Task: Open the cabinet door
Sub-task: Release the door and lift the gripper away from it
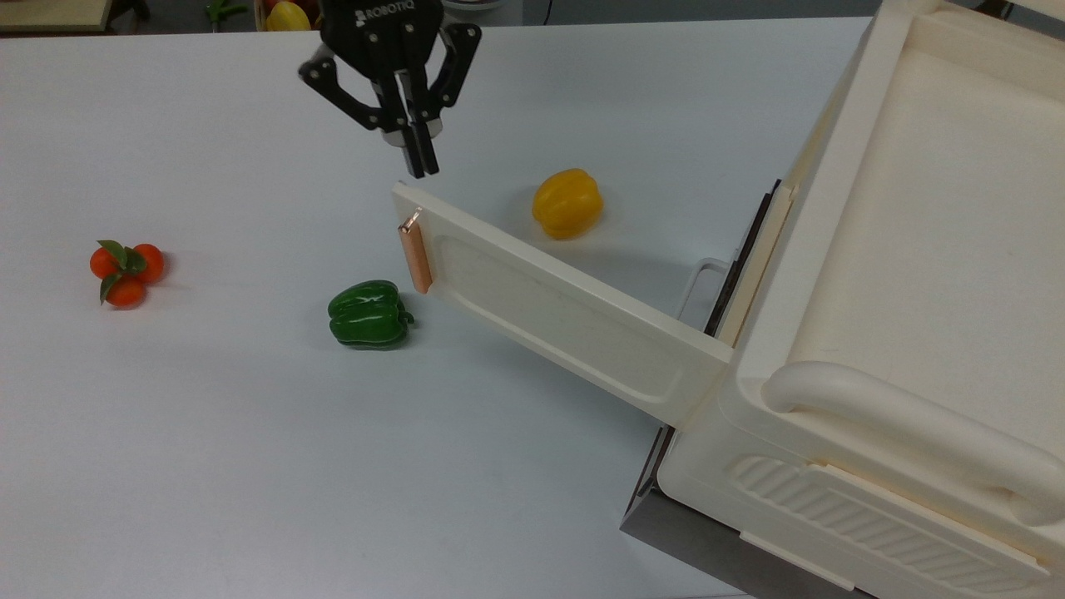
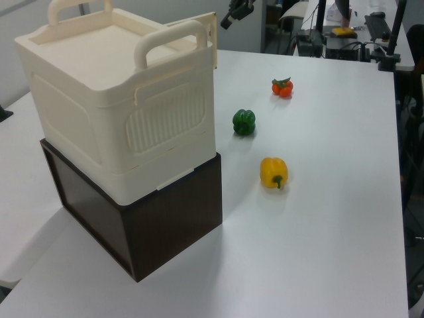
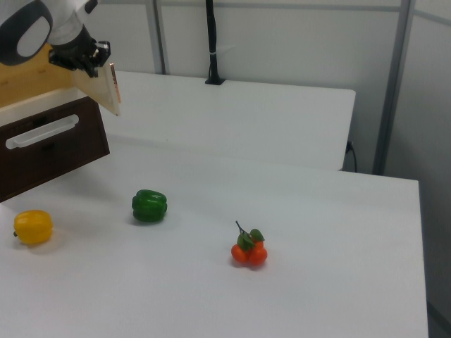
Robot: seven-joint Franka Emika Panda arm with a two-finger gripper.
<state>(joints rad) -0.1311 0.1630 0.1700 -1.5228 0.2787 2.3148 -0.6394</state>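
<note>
Cabinet [image 1: 907,274] near, top view's right; door [image 1: 566,312] swung open leftward. Green pepper [image 1: 369,314] under its handle end, yellow pepper [image 1: 567,202] behind. End effector [image 1: 422,166] beyond door tip, fingers together, empty.

Cabinets: one cabinet [image 1: 899,274]
Bell peppers: one green pepper [image 1: 369,314], one yellow pepper [image 1: 567,202]
Tangerines: one cluster of tangerines [image 1: 126,270]
</note>
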